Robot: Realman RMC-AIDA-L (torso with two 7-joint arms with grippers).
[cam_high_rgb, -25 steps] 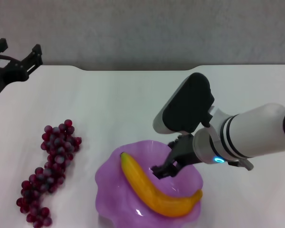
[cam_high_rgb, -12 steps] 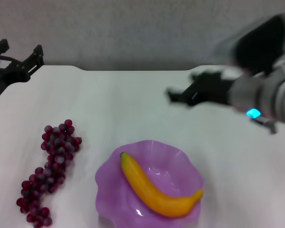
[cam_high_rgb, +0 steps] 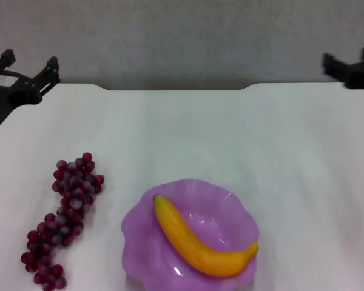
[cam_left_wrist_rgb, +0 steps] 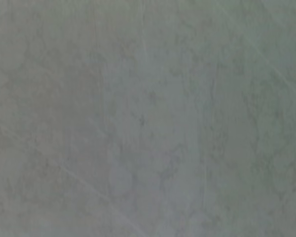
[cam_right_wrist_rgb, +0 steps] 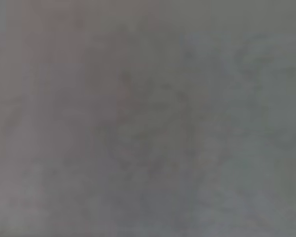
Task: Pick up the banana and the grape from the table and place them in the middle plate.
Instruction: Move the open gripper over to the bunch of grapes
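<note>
Yellow banana (cam_high_rgb: pixel 200 242) lies diagonally in the middle plate (cam_high_rgb: pixel 139 224) (stem far-left); both grippers' fingers look spread, seemingly empty.

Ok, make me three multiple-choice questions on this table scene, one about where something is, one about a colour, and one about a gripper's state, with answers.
1. Where is the banana?
A. on the bare table
B. in the plate
C. in the right gripper

2. What colour is the plate?
A. purple
B. green
C. white

3. How is the left gripper?
A. shut on the grape
B. shut on the banana
C. open, holding nothing

Answers: 1 B, the banana lies across the plate's centre. 2 A, its wavy rim is translucent purple. 3 C, its fingers stand apart at the table's far left edge, while the grape lies left of the plate.
</note>
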